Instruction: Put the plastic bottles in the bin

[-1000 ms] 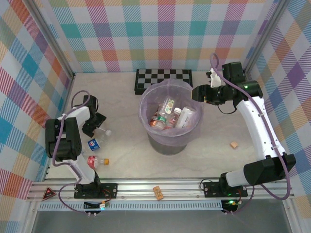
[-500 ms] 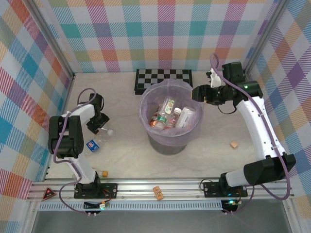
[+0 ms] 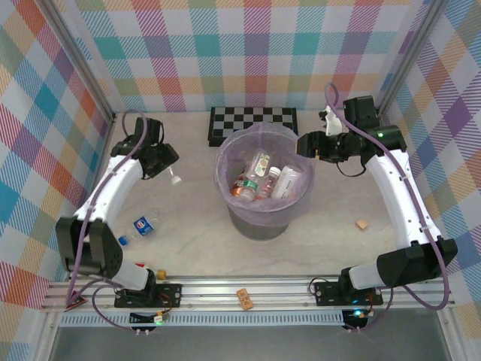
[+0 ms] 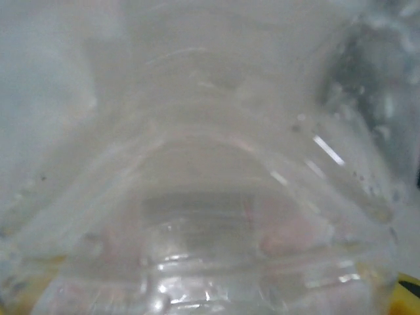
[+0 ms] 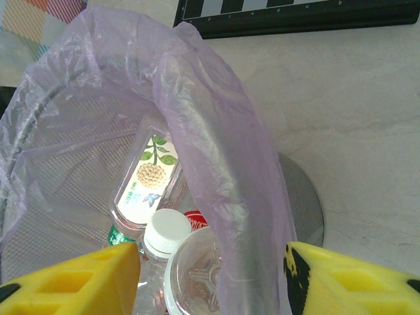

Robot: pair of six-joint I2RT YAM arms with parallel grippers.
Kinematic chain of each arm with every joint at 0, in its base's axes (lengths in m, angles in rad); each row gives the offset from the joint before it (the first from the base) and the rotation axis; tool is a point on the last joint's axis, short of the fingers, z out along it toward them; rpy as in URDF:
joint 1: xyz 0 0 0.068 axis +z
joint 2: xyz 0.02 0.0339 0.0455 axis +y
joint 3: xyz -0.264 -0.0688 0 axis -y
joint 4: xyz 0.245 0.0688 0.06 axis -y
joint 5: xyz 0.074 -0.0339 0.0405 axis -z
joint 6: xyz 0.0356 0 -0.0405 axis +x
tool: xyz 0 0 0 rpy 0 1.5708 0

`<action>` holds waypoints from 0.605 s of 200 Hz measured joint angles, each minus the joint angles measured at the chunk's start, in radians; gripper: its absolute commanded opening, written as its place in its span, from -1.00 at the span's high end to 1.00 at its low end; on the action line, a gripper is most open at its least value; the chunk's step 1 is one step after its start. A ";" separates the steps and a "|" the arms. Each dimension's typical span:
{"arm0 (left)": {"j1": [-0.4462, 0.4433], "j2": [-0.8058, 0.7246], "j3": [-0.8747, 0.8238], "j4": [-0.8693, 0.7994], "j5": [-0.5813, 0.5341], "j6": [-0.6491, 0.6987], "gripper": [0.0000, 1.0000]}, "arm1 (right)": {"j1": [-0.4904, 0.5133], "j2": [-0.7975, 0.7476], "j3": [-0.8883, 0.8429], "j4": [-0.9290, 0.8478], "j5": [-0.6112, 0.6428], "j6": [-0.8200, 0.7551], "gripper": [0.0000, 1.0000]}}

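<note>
Bottles [image 3: 264,179] lie heaped in your bin [image 3: 224,154], which stands mid-table just in front of the checkerboard [image 3: 252,122]. Your left gripper [image 3: 164,162] is raised off the table, well to the left of the bin, with its jaws closed on a clear bottle [image 3: 170,170]. The bottle's white cap points toward the bin, and on the left wrist camera its clear plastic [image 4: 210,197] sits pressed right up to the lens. Your right gripper [image 3: 304,144] hovers at the bin's right rim. Its yellow fingers [image 5: 72,279] are spread wide and hold nothing, and the lavender bag's edge [image 5: 216,131] runs between them. Below them a flower-label bottle [image 5: 147,177] leans on the bin's inner wall. A blue-label bottle [image 3: 143,224] lies on the table near the left arm. An orange-capped bottle [image 3: 160,271], mostly hidden, sits by that arm's base. A tan block [image 3: 362,224] rests to the right of the bin.
</note>
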 measured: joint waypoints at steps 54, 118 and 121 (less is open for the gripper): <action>-0.246 -0.092 0.330 -0.146 0.046 0.111 0.23 | 0.000 0.000 -0.002 0.005 0.000 0.011 -0.21; -0.570 -0.047 0.530 -0.204 0.097 0.136 0.33 | 0.000 0.000 -0.013 0.008 0.000 0.020 -0.21; -0.577 -0.039 0.534 -0.202 0.102 0.136 0.32 | 0.000 0.000 -0.013 0.008 0.000 0.020 -0.21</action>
